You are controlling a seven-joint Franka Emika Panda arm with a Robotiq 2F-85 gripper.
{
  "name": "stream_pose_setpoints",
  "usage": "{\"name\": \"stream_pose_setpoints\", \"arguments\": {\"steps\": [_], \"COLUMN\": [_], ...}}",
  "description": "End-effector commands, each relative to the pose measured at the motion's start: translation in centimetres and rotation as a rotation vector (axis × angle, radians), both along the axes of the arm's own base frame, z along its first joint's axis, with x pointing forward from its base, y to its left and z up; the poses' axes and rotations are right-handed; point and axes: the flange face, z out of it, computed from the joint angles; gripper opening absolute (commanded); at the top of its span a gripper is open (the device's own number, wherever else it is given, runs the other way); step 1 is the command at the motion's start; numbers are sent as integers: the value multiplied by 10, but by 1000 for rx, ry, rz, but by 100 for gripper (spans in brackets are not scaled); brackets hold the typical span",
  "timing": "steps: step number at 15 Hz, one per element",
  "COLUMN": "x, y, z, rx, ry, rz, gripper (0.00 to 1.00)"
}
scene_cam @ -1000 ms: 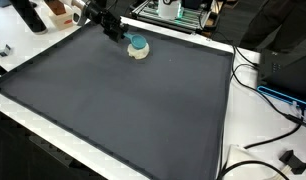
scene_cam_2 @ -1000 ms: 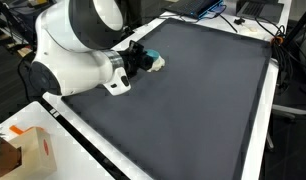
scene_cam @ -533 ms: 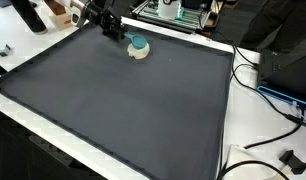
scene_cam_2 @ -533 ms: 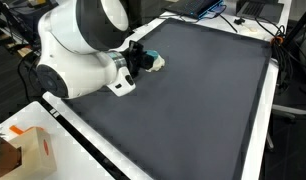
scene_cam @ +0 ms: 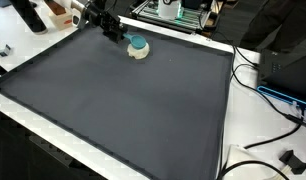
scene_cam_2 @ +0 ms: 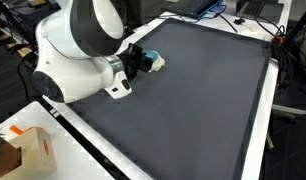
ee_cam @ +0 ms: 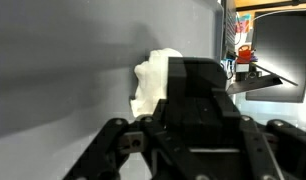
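My claw (scene_cam: 123, 38) holds the teal scoop over a soft white lump (scene_cam: 139, 48) at the desk's (scene_cam: 143, 110) far edge; I judge the grasping step done, and next comes lifting the scoop off the lump.

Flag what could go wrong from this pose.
1. The gripper holds the teal scoop over a soft white lump, which lies near the edge of the dark mat; a nudge might slide it off.
2. In the wrist view the gripper body hides most of the object, so alignment is hard to judge.
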Motion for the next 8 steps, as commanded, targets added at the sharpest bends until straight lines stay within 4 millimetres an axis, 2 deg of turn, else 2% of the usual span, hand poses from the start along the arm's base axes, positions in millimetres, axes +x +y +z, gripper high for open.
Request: {"name": "stream_pose_setpoints", "arguments": {"steps": [1,8], "x": [-6,-6], "y": [-14,-2], "z": [-20,0], "rx": [-119,-37], "ry": [16,6], "rz": [-3,8], "gripper": [25,25]}}
